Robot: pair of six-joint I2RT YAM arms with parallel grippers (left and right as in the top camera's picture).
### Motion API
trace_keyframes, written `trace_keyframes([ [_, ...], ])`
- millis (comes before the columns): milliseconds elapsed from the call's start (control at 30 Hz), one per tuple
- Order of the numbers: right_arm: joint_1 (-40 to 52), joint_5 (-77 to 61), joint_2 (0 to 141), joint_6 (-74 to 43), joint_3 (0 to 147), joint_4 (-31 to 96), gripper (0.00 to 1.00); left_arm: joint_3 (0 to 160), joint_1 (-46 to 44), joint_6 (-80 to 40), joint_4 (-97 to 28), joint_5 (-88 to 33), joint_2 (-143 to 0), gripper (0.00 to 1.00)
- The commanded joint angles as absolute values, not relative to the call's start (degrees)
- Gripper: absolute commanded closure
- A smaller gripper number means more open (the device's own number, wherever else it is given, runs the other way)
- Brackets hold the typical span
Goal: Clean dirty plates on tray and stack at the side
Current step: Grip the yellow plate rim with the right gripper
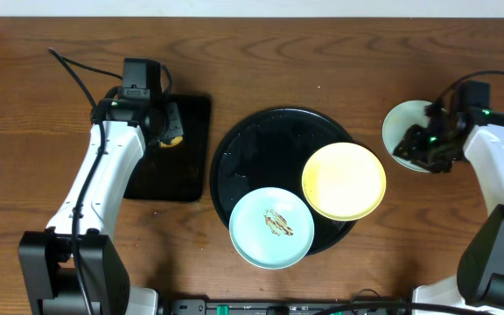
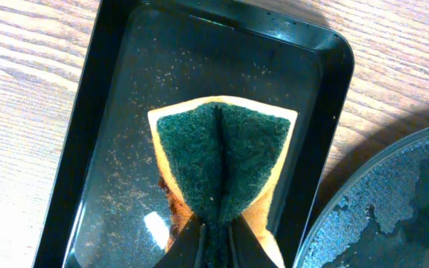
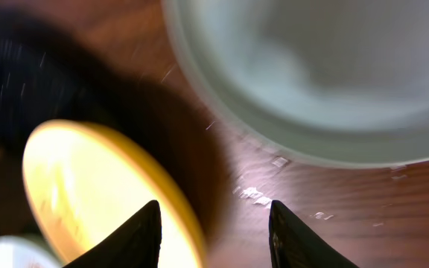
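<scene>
The round black tray [image 1: 243,153] sits mid-table. On its right side lies a pale yellow plate [image 1: 344,181] [image 3: 80,186], wiped and overhanging the rim. At its front, a pale blue plate [image 1: 271,227] carries a brown sauce smear. A third pale plate [image 1: 401,122] [image 3: 326,74] rests on the table to the right. My right gripper [image 1: 423,147] [image 3: 214,227] hovers over that plate's near edge, open, with nothing between its fingers. My left gripper [image 1: 169,129] [image 2: 214,242] is shut on a green-and-yellow sponge [image 2: 222,156], pinched into a fold.
A smaller rectangular black tray [image 1: 191,166] [image 2: 103,112] lies left of the round one, and the sponge hangs just above it. The round tray's wet rim [image 2: 401,208] is close on its right. Bare wooden table surrounds everything.
</scene>
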State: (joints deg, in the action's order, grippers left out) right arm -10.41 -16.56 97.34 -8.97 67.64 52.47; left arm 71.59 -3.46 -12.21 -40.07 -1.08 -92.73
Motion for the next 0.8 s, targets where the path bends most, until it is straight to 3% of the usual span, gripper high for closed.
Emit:
trace_keyframes([
  [0, -8.03, -18.55, 96.33, -5.06, 67.0, 53.78, 0.56, 71.48, -3.22, -12.75, -40.05, -0.4, -92.27, 0.92],
  [400, -3.01, -10.76, 96.33, -8.69, 58.02, 47.72, 0.62, 71.48, -3.22, -12.75, -40.05, -0.4, -92.27, 0.91],
  [600, -3.03, -10.76, 96.31, -8.99, 57.28, 46.0, 0.99, 71.48, -3.22, -12.75, -40.07, -0.4, -92.27, 0.92],
  [767, -3.03, -10.98, 96.09, -9.63, 58.43, 45.21, 0.99, 71.48, -3.22, -12.75, -40.07, -0.43, -92.27, 0.92],
])
